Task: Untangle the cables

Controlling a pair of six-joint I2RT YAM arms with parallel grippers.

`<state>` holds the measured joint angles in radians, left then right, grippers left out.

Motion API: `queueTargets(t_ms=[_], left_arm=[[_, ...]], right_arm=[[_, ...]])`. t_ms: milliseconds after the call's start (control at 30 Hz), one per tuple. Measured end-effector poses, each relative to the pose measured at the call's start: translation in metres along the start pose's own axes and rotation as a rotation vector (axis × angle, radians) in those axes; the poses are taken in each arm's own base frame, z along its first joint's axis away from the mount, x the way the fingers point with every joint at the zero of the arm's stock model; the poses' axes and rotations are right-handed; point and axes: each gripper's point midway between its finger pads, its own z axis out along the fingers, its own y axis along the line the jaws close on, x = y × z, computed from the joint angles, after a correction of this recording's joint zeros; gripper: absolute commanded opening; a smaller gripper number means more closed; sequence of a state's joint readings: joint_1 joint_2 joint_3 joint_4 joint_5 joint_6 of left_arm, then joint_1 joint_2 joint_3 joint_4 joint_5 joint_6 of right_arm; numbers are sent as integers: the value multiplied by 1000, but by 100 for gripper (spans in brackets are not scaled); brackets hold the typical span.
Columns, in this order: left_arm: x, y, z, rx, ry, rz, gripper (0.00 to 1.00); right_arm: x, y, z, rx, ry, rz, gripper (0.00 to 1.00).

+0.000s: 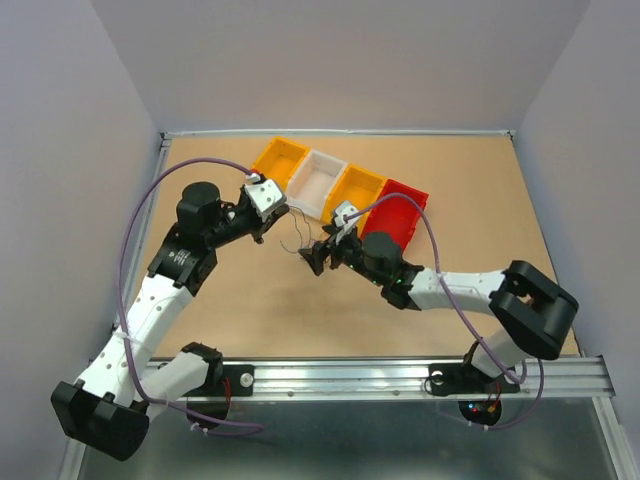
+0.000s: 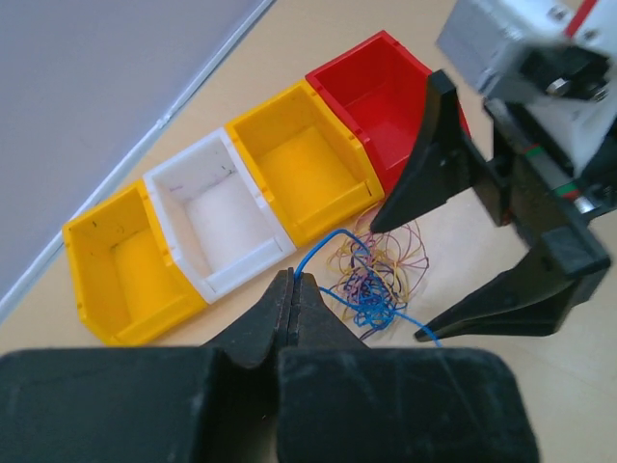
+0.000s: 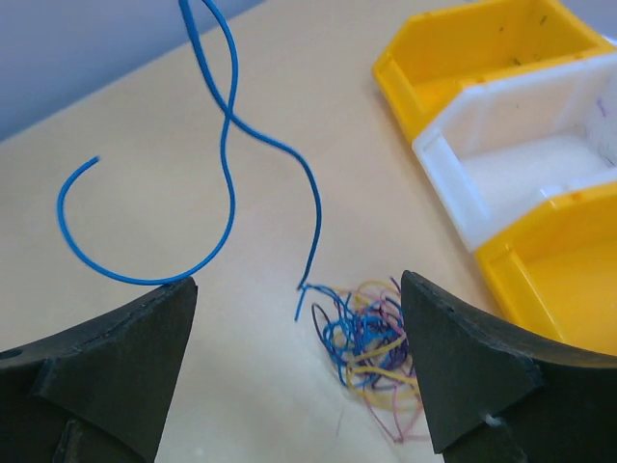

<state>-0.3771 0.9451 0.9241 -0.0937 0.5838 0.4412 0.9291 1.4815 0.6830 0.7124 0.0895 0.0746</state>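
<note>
Brown tabletop point(image 1: 480, 200), pale walls point(image 1: 350, 60): left claw point(image 2: 291, 285) pinches blue cable point(image 3: 229, 183) (seemingly one strand); right claw point(image 3: 299, 280) wide.

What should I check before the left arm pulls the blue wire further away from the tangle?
1. Left gripper hold on the blue wire: ok, it is shut on the wire.
2. Right gripper ready to pin or grab: ok, its jaws are wide open and hold nothing.
3. Bunch of wires in the right gripper's line: ok, it lies just ahead, between the open fingers.
4. Blue wire free of the bunch: cannot tell. Its lower end runs to the bunch's edge among other blue loops.
5. Four bins ready to take a wire: ok, all look empty.
</note>
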Motion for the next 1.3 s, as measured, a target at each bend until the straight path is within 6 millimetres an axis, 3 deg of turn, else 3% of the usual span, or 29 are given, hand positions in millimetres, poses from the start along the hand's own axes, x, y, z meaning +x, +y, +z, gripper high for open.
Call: queueTargets(t_ms=[33,100,233,300,333,400,500,633,667,767,833,900,933,1067,1233,1300], left_arm=[[-6,0,-1,1,-6,5,0],[-16,0,-4,-1,-17,13,0],[-47,6,-13,-28,-59,36,0],[-76,14,-22,-56,-98,49,0],[-86,17,-24,-64,-112,53,0],[-121,28,-32,-97,-165,61,0],[-168,50,-43,-181,-221,38,0],[-214,83,-61,-335,-288,7,0],[-223,89,-66,-369,-302,4,0],[-275,122,-93,-521,-402,8,0],[-298,136,-109,-597,-459,8,0],[-307,152,-126,-681,-488,-2,0],[-309,158,-132,-711,-496,-8,0],[-306,178,-142,-794,-500,-29,0],[-282,181,-113,-736,-452,-46,0],[-261,183,-93,-707,-404,-61,0]], right_arm=[[-2,1,8,-1,-13,-6,85],[-6,1,22,0,-37,-15,69],[1,0,49,15,-55,-22,60],[9,0,61,14,-57,-20,43],[17,1,67,12,-52,-16,23],[31,0,76,12,-37,-9,11],[49,-1,83,21,-25,28,13],[50,-4,81,36,-46,93,16],[56,-9,75,50,-42,118,17],[88,-23,49,107,30,156,17],[111,-35,22,161,88,178,17],[123,-43,-5,207,120,195,12],[120,-47,-22,227,114,207,12],[103,-52,-50,257,69,238,12],[70,-54,-75,267,-6,277,17],[57,-54,-84,265,-34,286,26]])
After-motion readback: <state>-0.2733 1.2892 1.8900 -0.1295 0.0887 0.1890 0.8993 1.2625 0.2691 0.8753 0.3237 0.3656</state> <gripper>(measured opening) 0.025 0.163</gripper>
